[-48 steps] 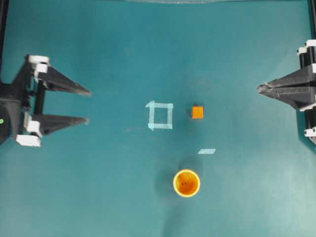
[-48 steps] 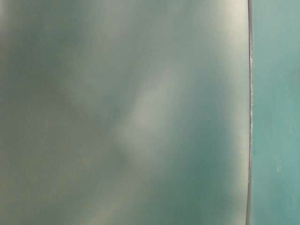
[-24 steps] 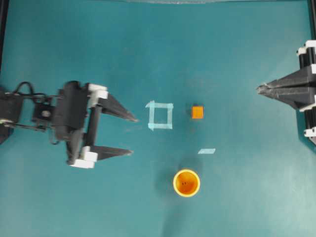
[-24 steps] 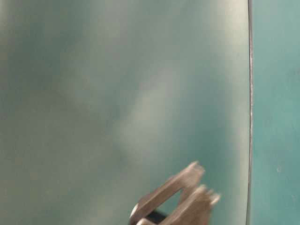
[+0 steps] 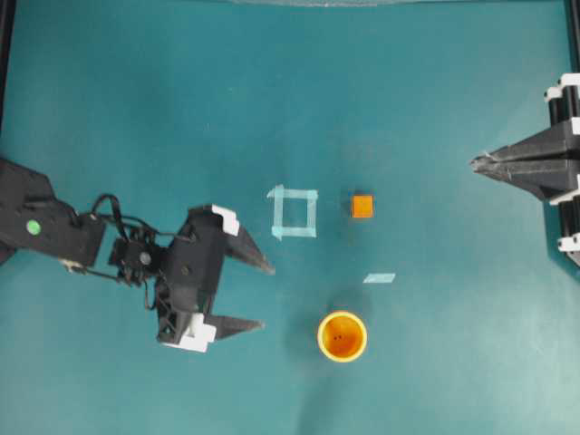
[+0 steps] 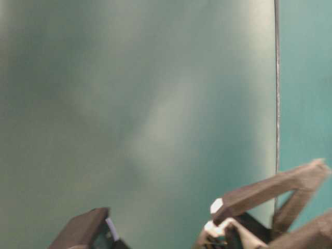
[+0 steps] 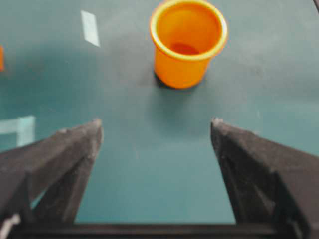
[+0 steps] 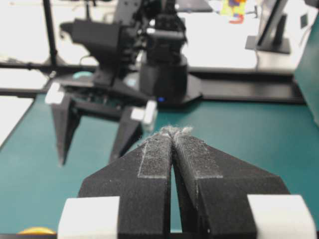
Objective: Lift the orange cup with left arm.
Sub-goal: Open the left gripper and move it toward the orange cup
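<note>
Left tool [image 5: 261, 296]: jaws spread wide, nothing between them; sits left of centre in the lower half of the overhead view, tips pointing right.
Left tool, wrist view [image 7: 156, 127]: both fingers frame bare worktop; the gap is wider than the cup.
Cup [image 5: 343, 336]: orange, upright, mouth up, standing on the worktop at lower centre of the overhead view; untouched.
Cup, wrist view [image 7: 187, 42]: top centre of frame, ahead of the tips and a little right of the gap's midline.
Key relation: the cup lies to the right of the left tool and slightly lower in the overhead frame, near but apart. Judgement: the approach needs a forward reach with a small shift toward the lower finger's side to centre the cup in the gap.
Cup axis: vertical; round body, so any side approach should suit.
Nearer arm: the left tool is much nearer than the right.
Right tool [image 5: 478, 163]: fingers pressed together, parked at the right edge, well apart from the cup.
Cube [image 5: 362, 206]: small, orange, above the cup in the overhead view, off the approach line.
Tape square [image 5: 294, 213]: just beside the upper finger's tip.
Tape strip [image 5: 380, 277]: between cube and cup.
Open room: bare worktop [image 5: 435, 362] on all sides of the cup; lower frame edge is near it.
Task status: judged as approach stage; grasp not yet made.
</note>
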Tool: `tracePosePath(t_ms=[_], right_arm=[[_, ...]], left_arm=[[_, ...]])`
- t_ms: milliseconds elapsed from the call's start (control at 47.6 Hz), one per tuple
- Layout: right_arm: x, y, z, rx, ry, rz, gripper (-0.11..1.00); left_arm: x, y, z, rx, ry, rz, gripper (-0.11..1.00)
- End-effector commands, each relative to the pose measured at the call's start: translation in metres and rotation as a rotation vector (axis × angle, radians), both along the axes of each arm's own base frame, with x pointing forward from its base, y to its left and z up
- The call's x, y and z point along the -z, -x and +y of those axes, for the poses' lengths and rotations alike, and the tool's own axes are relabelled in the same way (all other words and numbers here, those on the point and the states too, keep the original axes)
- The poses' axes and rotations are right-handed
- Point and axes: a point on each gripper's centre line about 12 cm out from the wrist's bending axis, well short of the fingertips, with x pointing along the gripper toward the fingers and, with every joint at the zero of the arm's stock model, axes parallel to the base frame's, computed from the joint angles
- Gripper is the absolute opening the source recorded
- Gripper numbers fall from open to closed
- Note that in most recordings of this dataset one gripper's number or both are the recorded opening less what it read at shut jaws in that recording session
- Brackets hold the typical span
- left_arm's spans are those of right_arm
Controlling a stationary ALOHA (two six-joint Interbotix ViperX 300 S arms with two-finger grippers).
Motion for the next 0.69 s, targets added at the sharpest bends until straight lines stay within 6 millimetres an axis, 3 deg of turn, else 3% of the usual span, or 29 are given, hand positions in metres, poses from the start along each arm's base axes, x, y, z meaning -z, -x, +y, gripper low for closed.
tracePosePath(t_ms=[0, 294, 673], right_arm=[[-0.014, -0.002, 0.000, 0.000, 0.002, -0.034, 0.00], [-0.012, -0.003, 0.000, 0.000, 0.000, -0.026, 0.00], [-0.012, -0.003, 0.000, -0.002, 0.000, -0.023, 0.00]], left_arm=[[-0.005, -0.009, -0.009, 0.010, 0.019, -0.024, 0.85], [0.019, -0.037, -0.030, 0.028, 0.026, 0.028, 0.85], [0.023, -0.063, -0.044, 0.040, 0.026, 0.031, 0.85]])
